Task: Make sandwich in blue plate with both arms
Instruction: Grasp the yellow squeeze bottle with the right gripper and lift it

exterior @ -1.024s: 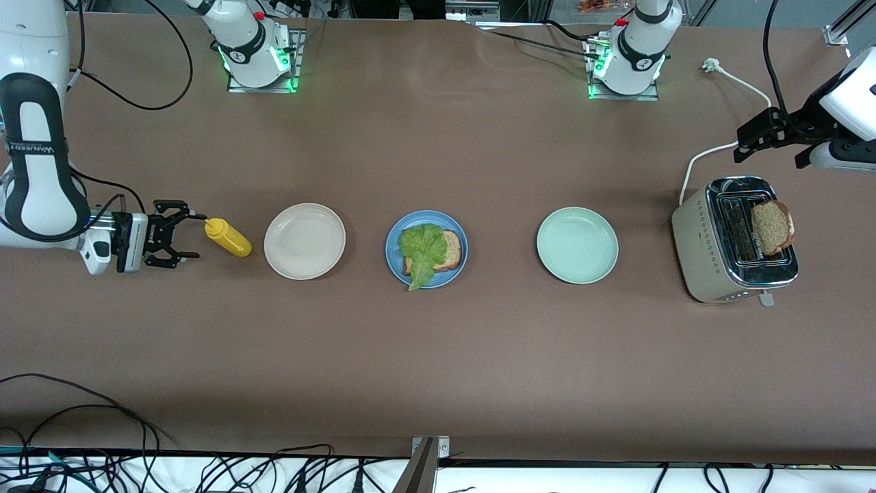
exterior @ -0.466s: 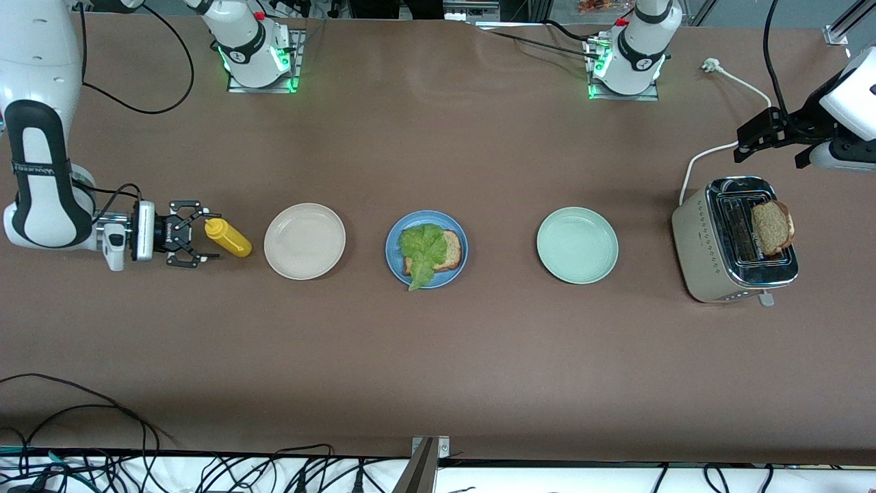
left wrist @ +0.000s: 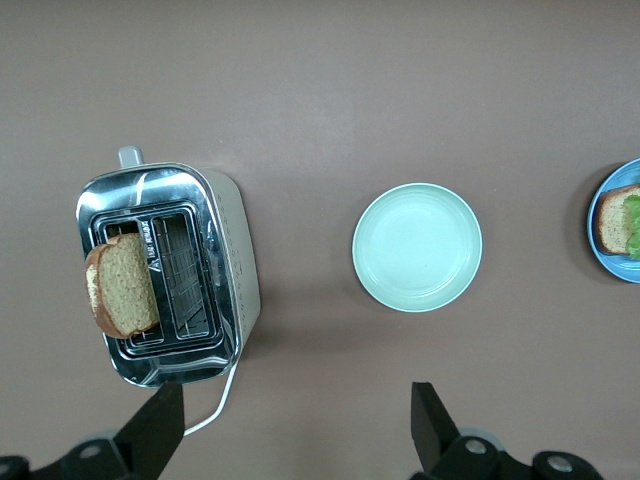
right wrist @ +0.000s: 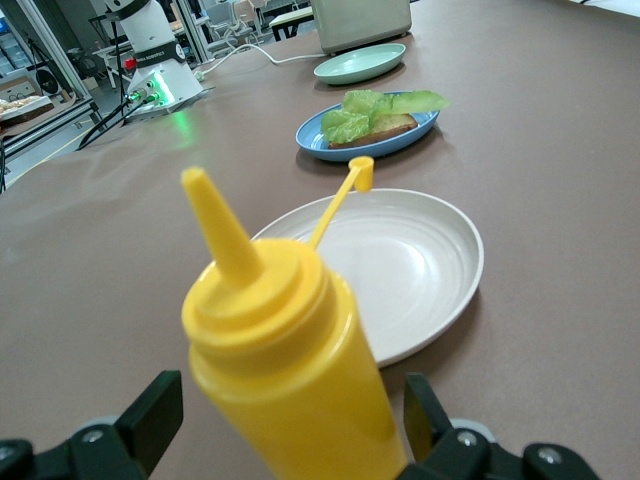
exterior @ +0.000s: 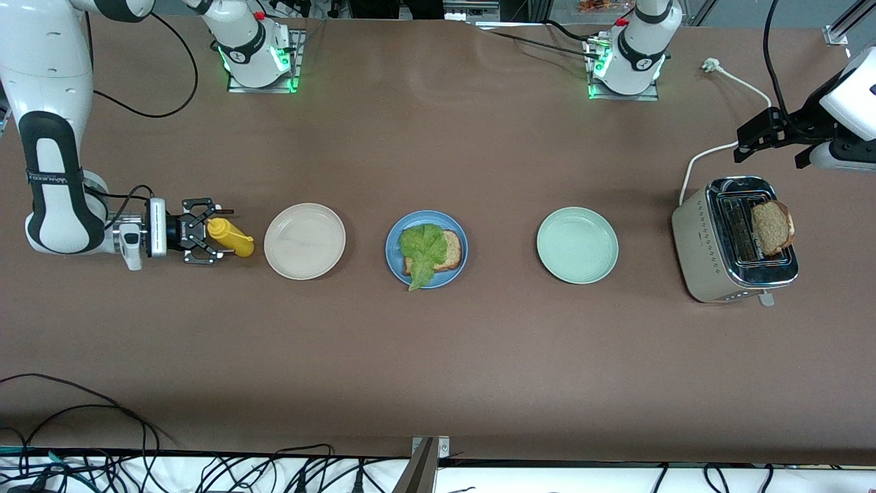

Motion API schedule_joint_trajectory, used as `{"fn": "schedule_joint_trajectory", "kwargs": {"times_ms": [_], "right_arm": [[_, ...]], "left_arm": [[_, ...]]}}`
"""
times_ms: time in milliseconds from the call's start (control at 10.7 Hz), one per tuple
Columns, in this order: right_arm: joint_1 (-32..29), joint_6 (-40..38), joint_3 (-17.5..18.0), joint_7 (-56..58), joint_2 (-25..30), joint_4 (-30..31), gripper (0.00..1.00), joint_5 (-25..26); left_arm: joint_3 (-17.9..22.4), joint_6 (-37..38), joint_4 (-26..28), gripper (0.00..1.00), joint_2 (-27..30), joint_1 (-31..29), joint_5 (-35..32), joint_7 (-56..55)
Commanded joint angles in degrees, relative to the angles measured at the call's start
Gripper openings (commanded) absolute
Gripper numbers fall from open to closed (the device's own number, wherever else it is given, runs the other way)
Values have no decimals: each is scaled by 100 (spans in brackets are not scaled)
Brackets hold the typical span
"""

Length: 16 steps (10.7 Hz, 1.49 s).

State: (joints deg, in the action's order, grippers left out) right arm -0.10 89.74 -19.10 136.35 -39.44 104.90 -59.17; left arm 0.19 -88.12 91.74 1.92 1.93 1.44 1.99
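Note:
The blue plate (exterior: 438, 216) sits mid-table and holds one toast slice (exterior: 452, 250) with a green lettuce leaf (exterior: 420, 250) on it. A second toast slice (exterior: 772, 227) stands in the toaster (exterior: 708, 239). My right gripper (exterior: 217, 235) is open, its fingers on either side of an upright yellow squeeze bottle (exterior: 234, 239). In the right wrist view the bottle (right wrist: 290, 350) fills the gap between the open jaws of the gripper (right wrist: 290, 430). My left gripper (exterior: 770, 140) hangs open and empty over the table beside the toaster. The left wrist view shows it (left wrist: 295, 425) with the toast (left wrist: 122, 283) below.
A beige plate (exterior: 304, 241) lies between the bottle and the blue plate. A pale green plate (exterior: 577, 245) lies between the blue plate and the toaster. The toaster's white cable (exterior: 705, 156) runs to a plug lying on the table.
My right gripper has moved along the table to the yellow bottle and now straddles it. The left arm has not moved.

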Motion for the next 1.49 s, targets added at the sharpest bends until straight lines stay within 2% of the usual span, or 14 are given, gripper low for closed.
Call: {"fn": "schedule_joint_trajectory", "kwargs": {"times_ms": [0,93,186,466,838,931,1397], "right_arm": [[89,-141,-86,93,-38,-154,62,-112],[89,-141,-85,85,-47,-154,40,-130],[89,-132,-85,76,-47,-154,33,-130],[176,-141,-77,-361,-12,-163,24,-95],[361,-158,-77,-2451,76,-557,20,247],[405,-158,-77,-2812,137,-698,12,431],[835,-141,90,-5280,523,-1806,11,1914]], "left_arm": [[16,-21,72,100,54,1,67,144],[16,-21,72,100,54,1,67,144],[16,-30,72,100,45,1,67,144],[16,-21,55,100,54,1,85,144],[16,-30,46,100,45,10,93,144],[16,-56,46,100,28,1,94,144],[16,-57,46,100,10,1,94,144]]}}
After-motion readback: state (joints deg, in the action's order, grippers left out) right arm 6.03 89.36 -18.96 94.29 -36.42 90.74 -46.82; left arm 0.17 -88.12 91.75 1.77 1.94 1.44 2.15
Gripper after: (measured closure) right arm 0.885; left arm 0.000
